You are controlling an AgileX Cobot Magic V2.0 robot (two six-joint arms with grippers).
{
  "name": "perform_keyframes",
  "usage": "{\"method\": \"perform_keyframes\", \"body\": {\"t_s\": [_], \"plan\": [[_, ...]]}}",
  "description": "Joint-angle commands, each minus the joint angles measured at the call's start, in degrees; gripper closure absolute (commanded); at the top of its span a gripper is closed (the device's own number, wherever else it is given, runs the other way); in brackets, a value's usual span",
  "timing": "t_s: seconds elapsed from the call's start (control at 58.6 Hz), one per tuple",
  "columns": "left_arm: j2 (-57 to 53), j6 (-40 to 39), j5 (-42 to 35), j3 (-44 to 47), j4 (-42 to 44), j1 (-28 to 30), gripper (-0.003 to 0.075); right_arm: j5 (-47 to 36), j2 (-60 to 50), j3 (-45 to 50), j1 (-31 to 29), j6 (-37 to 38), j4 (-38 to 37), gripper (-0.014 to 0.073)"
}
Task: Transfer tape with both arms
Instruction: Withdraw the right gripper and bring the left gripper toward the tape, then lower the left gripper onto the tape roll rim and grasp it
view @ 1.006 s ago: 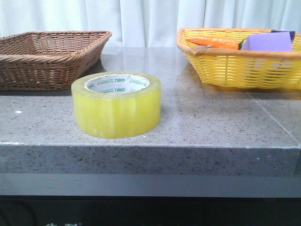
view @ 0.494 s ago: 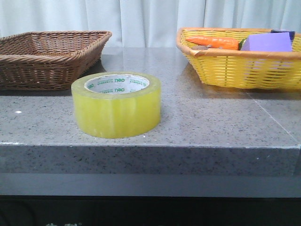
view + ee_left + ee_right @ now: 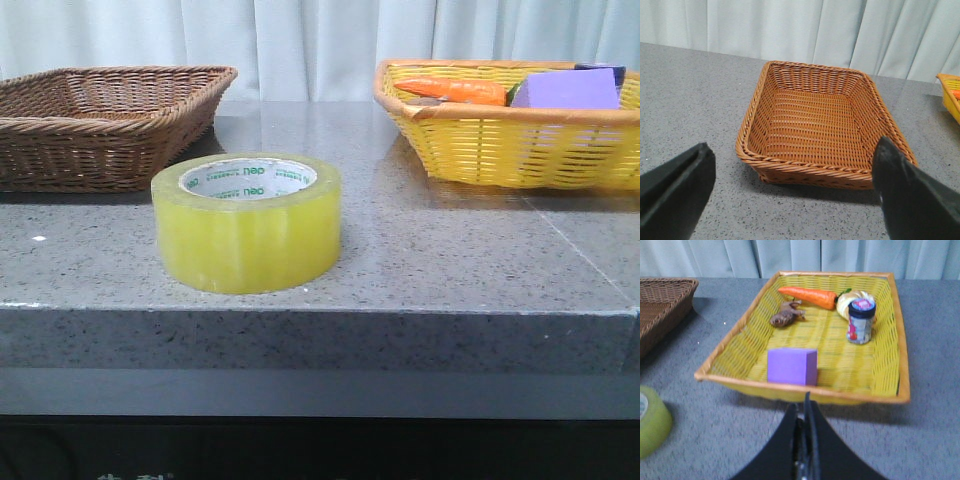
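Observation:
The yellow tape roll lies flat near the front edge of the grey table, its white core with green lettering facing up. Its edge also shows in the right wrist view. Neither arm shows in the front view. My left gripper is open and empty, its black fingers wide apart above the table in front of the brown basket. My right gripper is shut and empty, hovering just short of the yellow basket.
The brown wicker basket stands empty at the back left. The yellow basket at the back right holds a purple block, a carrot, a small jar and a brown toy.

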Motion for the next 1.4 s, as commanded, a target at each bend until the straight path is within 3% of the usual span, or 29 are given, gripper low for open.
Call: {"method": "perform_keyframes", "body": {"t_s": [0.0, 0.205, 0.307, 0.477, 0.665, 0.989, 1.381], "plan": [[0.66, -0.42, -4.43, -1.58, 0.00, 0.17, 0.0103, -6.46, -5.54, 3.67, -0.46, -0.01, -0.12, 0.0662], [0.66, -0.42, -4.03, -1.58, -0.76, 0.06, 0.0103, -10.80, -16.21, 12.01, -0.46, -0.01, -0.12, 0.0662], [2.59, 1.34, 2.28, -3.82, -1.21, -1.34, 0.0103, -11.68, -17.01, 13.52, -0.46, -0.01, -0.12, 0.0662], [11.97, 6.95, 13.57, -10.70, -6.33, -7.93, 0.0103, -12.11, -17.01, 13.53, -0.46, -0.01, -0.12, 0.0662], [24.58, 6.58, 17.69, -17.03, -9.64, -16.44, 0.0103, -12.11, -17.01, 13.53, -0.46, -0.01, -0.12, 0.0662], [44.38, 4.09, 17.97, -25.75, -11.58, -25.02, 0.0103, -12.08, -16.96, 13.53, -0.46, -0.01, -0.12, 0.0662], [54.64, 4.09, 13.27, -29.09, -13.55, -29.88, 0.0103, -12.02, -16.96, 13.53, -0.46, -0.01, -0.12, 0.0662]]}}
